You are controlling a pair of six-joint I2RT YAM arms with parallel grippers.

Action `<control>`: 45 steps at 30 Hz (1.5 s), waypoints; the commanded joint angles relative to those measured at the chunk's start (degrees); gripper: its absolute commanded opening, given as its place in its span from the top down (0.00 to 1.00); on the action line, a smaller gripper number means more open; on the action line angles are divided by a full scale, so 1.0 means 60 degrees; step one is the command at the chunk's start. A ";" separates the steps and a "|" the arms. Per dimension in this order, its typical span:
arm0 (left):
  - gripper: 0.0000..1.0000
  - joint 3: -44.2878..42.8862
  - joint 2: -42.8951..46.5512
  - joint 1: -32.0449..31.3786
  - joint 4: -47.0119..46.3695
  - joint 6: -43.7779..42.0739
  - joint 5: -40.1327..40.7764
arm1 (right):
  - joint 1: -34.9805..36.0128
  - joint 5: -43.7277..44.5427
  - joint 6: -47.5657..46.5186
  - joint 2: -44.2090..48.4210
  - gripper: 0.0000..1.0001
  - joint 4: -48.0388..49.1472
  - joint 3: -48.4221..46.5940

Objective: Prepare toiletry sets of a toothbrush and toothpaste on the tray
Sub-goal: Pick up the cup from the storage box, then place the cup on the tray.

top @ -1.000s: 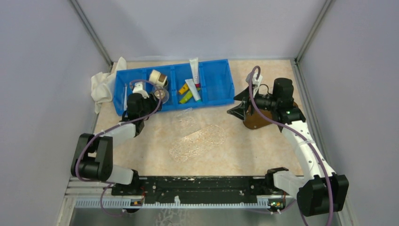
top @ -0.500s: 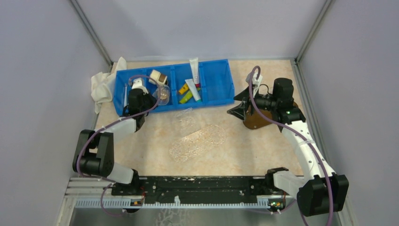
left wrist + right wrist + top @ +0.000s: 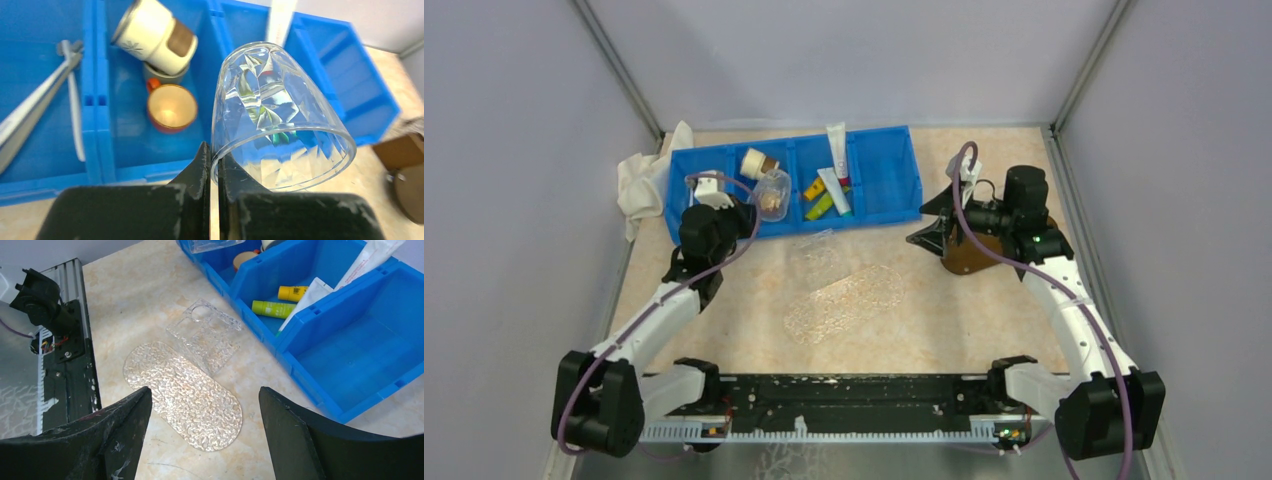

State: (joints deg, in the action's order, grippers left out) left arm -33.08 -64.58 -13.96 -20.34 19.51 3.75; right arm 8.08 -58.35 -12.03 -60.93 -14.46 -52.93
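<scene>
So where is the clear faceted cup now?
Left in the top view: the clear cup, rim pinched in the left gripper, above the blue divided bin.

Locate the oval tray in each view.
Top external: tray at picture centre, below the bin.
Left wrist: not in it; the held glass and the bin fill the frame.
Right wrist: tray lower centre, left of the bin.
Shared landmark: the blue bin.
</scene>
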 commanded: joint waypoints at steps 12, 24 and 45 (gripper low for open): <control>1.00 0.0531 0.2287 -0.2620 0.0733 0.1166 -0.3044 | -0.0047 -0.3432 -0.3809 0.1321 0.25 -0.1013 0.0706; 1.00 0.0095 0.1930 -0.3474 0.1544 0.1928 -0.6091 | 0.0042 -0.3455 -0.8742 0.1804 0.20 -0.4612 0.0501; 1.00 -0.1343 -0.0175 -0.4436 0.3918 0.1383 -0.7621 | 0.2783 -0.0686 -0.8029 0.1669 0.16 -0.2617 0.1676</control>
State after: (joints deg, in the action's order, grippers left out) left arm -36.86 -64.10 -39.16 0.84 29.71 -41.06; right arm 20.84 -67.90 -66.54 -50.39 -40.16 -44.14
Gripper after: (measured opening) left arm 0.035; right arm 0.836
